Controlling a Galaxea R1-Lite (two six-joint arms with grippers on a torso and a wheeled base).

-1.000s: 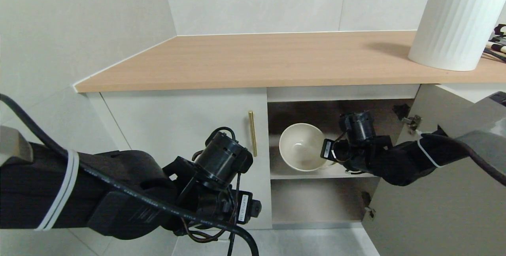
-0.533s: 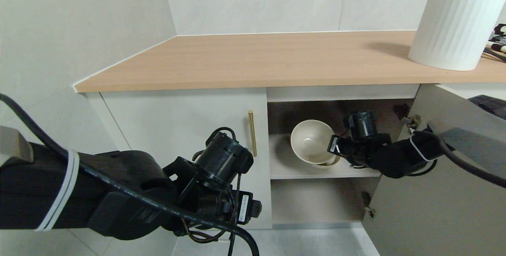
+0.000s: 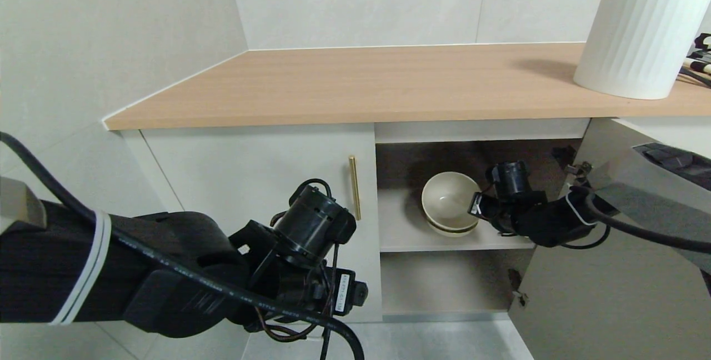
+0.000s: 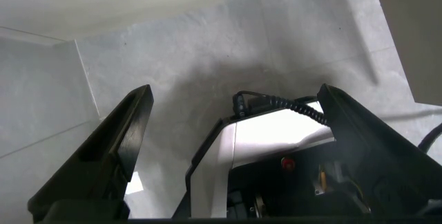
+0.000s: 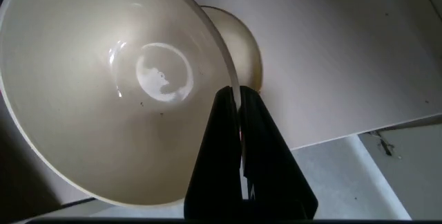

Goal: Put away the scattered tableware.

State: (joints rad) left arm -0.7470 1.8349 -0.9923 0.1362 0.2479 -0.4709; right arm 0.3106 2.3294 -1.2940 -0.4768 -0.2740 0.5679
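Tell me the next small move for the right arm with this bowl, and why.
Probably ease the right gripper down a touch and level the cream bowl before any release. The gripper is shut on the bowl's rim, and the bowl sits tilted just over a second bowl on the cabinet's upper shelf. I cannot tell whether the two bowls touch yet.

Two cream bowls sitting in the open cupboard

The upper cream bowl (image 3: 447, 201) (image 5: 117, 92) – round, glossy, plain inside – is tilting with its mouth facing outward and up, directly over the lower bowl (image 3: 452, 230) (image 5: 246, 44); whether the two are touching is not showing. The right gripper (image 3: 475, 208) (image 5: 239, 117) is pinching the upper one's rim on its right side. The lower bowl is resting upright on the middle shelf (image 3: 400, 226) – near the shelf's centre.
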